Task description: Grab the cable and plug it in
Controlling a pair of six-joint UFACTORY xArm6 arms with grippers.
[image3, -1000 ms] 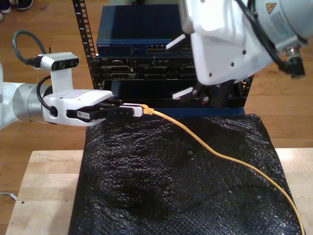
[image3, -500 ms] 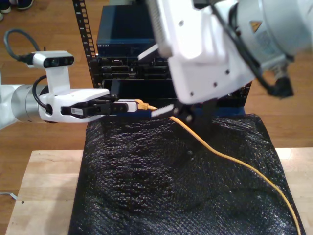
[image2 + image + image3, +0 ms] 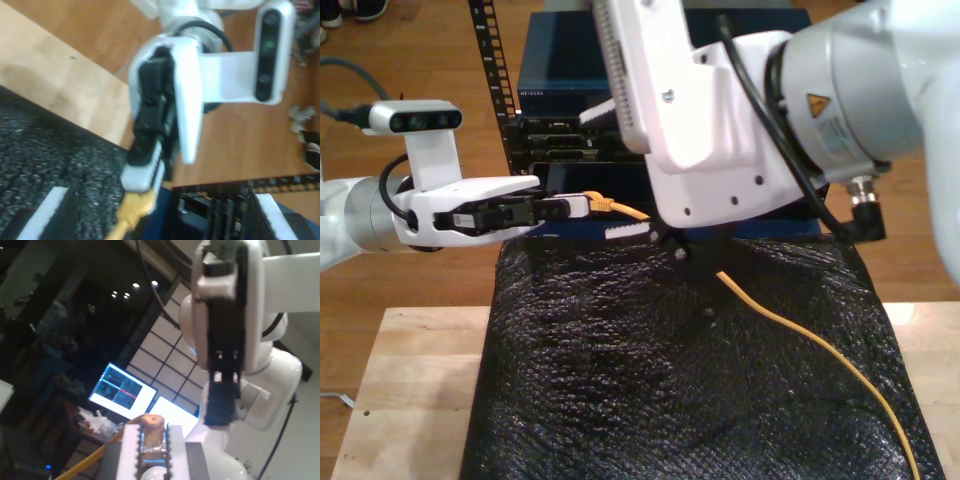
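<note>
The yellow-orange cable [image 3: 800, 335] runs across the black mat from the exterior view's lower right toward the rack. Its plug [image 3: 603, 203] is held in front of the rack, with my first gripper [image 3: 582, 205] shut on it and reaching in from the exterior view's left. In the first wrist view the clear plug [image 3: 151, 432] sits between the white pads [image 3: 127, 450]. My second gripper [image 3: 612, 170] is open, one finger [image 3: 625, 231] below the plug and one finger [image 3: 600, 110] above it, not touching. The second wrist view shows the plug's yellow boot [image 3: 134, 207] between its pads [image 3: 47, 212].
A rack of dark network gear [image 3: 570, 100] stands behind the black bubble-wrap mat [image 3: 620, 380], which covers a wooden table [image 3: 410, 380]. The big white second arm [image 3: 800, 110] hangs over the mat's far half. Wooden floor lies around.
My second arm has swung toward the exterior view's left, bringing its open fingers around the plug. My first gripper has lifted the plug slightly up and left.
</note>
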